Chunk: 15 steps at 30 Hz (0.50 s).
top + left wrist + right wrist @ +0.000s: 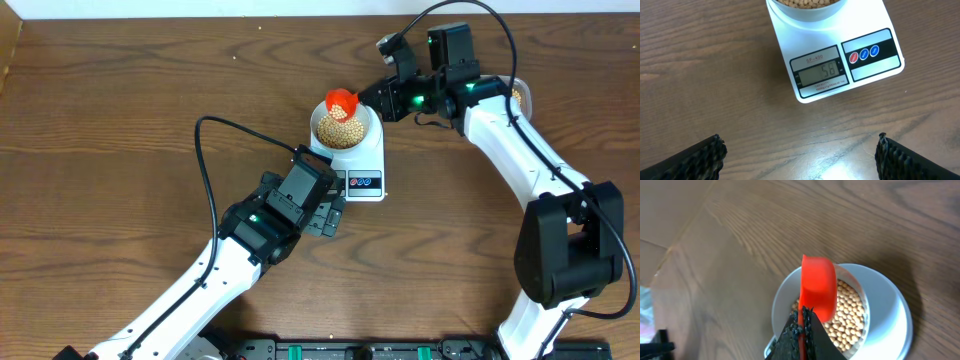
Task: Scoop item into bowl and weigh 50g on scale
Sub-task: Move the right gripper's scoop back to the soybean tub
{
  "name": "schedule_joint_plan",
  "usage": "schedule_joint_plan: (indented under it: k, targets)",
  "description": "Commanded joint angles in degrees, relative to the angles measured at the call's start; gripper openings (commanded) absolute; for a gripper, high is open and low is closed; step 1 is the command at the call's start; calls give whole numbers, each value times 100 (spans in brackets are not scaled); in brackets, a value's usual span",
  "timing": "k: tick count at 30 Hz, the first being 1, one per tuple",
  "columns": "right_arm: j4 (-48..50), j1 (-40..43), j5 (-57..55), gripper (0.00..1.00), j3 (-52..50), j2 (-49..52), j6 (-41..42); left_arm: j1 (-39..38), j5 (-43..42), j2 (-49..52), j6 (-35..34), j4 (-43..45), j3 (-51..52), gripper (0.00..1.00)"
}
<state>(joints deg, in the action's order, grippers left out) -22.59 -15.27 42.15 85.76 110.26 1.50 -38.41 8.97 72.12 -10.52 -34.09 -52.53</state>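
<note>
Spreading across every view is the wooden bench (120,120), and the two arms reach in over it from the near edge. The left gripper (799,146) hangs low over bare wood just in front of the scale (372,155), its jaws spread as wide as they go and holding nothing. The right gripper (802,322) is closed tight on the handle of a red scoop (817,285) and holds it over the bowl.

The scale lies flat near the middle of the bench, with its display edge towards the left arm. The bowl (887,310) sits squarely on the scale's platform. The scoop's cup is tipped over the bowl's far side, with its back to the wrist camera, but the overhead view shows beans still inside it. The beans (847,315) fill much of the bowl. The display (821,72) appears to read 56, though the digits are faint.

The step in hand looks like the final trimming of the weight. If that reading is right, the bowl is a little over target. The next move would then be to dip the scoop in shallowly, lift out a few beans and check the display.
</note>
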Motion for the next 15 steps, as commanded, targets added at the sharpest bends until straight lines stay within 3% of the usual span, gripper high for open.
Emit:
schedule_joint_plan:
  k: [1,15]
  targets:
    - [57,98,649,1,42,96,151,-2,52,-22,-33,-9,-2,98]
    - [101,713,1998,1,42,96,321,-2,52,-22,-33,-9,-2,98]
